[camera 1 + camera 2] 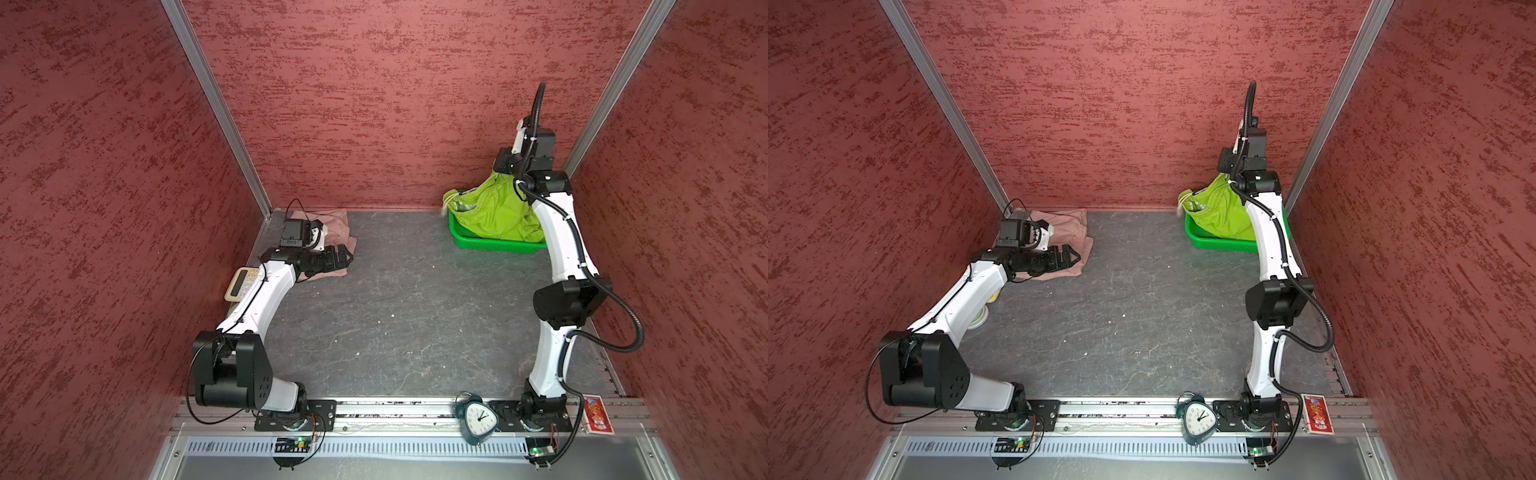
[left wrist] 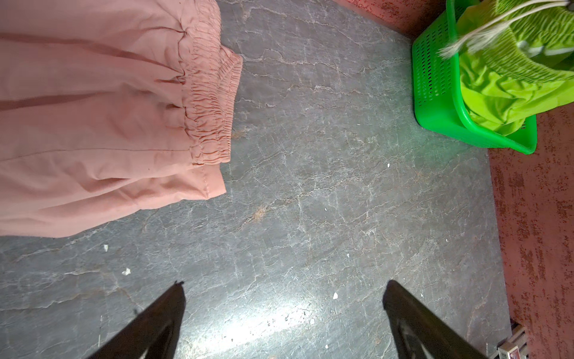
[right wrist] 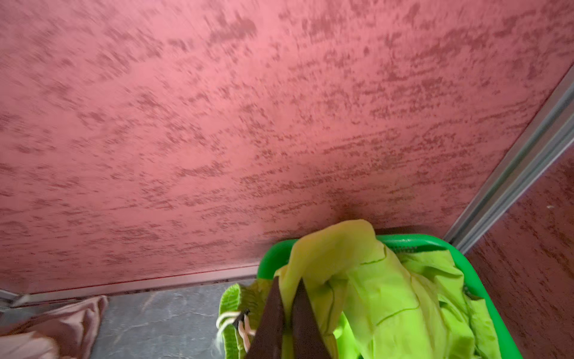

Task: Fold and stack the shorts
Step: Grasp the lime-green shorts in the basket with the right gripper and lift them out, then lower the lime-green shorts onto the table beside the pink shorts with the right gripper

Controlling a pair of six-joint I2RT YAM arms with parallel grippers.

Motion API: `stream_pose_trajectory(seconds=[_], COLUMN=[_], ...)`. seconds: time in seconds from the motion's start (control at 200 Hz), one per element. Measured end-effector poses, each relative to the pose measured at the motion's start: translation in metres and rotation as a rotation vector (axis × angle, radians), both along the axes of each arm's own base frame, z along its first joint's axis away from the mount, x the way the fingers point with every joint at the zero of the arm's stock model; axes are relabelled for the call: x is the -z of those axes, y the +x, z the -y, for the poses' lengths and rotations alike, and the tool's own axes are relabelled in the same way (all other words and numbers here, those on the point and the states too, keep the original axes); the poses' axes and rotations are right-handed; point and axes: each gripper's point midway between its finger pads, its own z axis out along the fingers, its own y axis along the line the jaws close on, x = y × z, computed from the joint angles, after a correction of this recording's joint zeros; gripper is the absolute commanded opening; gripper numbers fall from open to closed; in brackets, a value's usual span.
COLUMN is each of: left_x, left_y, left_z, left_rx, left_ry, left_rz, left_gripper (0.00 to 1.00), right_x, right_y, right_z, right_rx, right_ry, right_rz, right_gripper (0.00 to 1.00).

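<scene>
- Alarm clock [image 1: 478, 419] and a red card box [image 1: 598, 414] sit on the front rail by the right arm's base. Neither belongs to the job, and both are well apart from the cloth.
- Right gripper [image 3: 288, 284]: claw pressed together, pinching a fold of the lime green shorts [image 3: 382, 279]. In both top views the cloth rises in a peak to the claw. The rest is heaped in the green basket [image 1: 498, 246] at the far right corner.
- I read this as the pick-out step: a high pinch lets the fabric hang free of the rim.
- Waistband and drawstring hang over the basket's rim on the side facing the open table. I judge a fast lift could snag them or drag the basket along.
- Left gripper [image 2: 284, 284]: claw spread wide, nothing between the fingers. It hovers over bare table [image 1: 415, 311] just beside the waistband of the pink shorts [image 2: 108, 124].
- Pink shorts lie flat and layered in the far left corner, near the back wall [image 1: 374, 104]. Probably the base of the stack, so 1 of 2 pairs looks folded.
- Room: the table middle between the 2 garments is bare, enough to spread the green pair.
- Tight spots: a calculator [image 1: 241, 282] lies under the left forearm at the left edge, and the wall sits close behind the basket.
</scene>
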Motion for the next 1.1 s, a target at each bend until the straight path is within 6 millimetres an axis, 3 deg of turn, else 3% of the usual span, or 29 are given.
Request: stream_pose_trajectory(seconds=[0.165, 0.326, 0.561, 0.751, 0.852, 0.937, 1.017, 1.102], left_x=[-0.004, -0.020, -0.054, -0.081, -0.090, -0.100, -0.111, -0.123], left_y=[-0.003, -0.005, -0.012, -0.020, -0.023, -0.028, -0.035, -0.045], left_z=[0.004, 0.005, 0.008, 0.007, 0.005, 0.003, 0.002, 0.005], left_rx=[0.015, 0.019, 0.053, 0.059, 0.053, 0.045, 0.042, 0.059], left_ry=[-0.018, -0.021, -0.015, -0.006, -0.001, 0.005, 0.007, -0.010], left_rz=[0.025, 0.077, 0.195, 0.285, 0.313, 0.342, 0.375, 0.408], left_gripper=[0.99, 0.99, 0.99, 0.99, 0.99, 0.99, 0.99, 0.99], right_x=[-0.050, -0.109, -0.173, -0.203, -0.202, -0.187, -0.153, -0.098], right_y=[-0.015, -0.043, -0.127, -0.191, -0.206, -0.205, -0.193, -0.171], right_z=[-0.020, -0.057, -0.142, -0.178, -0.188, -0.190, -0.195, -0.205], right_rx=[-0.075, -0.215, -0.484, -0.625, -0.659, -0.661, -0.657, -0.663], right_ry=[0.032, 0.050, 0.034, -0.005, -0.018, -0.024, -0.030, -0.027], right_rz=[0.118, 0.263, 0.405, 0.485, 0.472, 0.418, 0.312, 0.159], right_gripper=[0.00, 0.00, 0.00, 0.00, 0.00, 0.00, 0.00, 0.00])
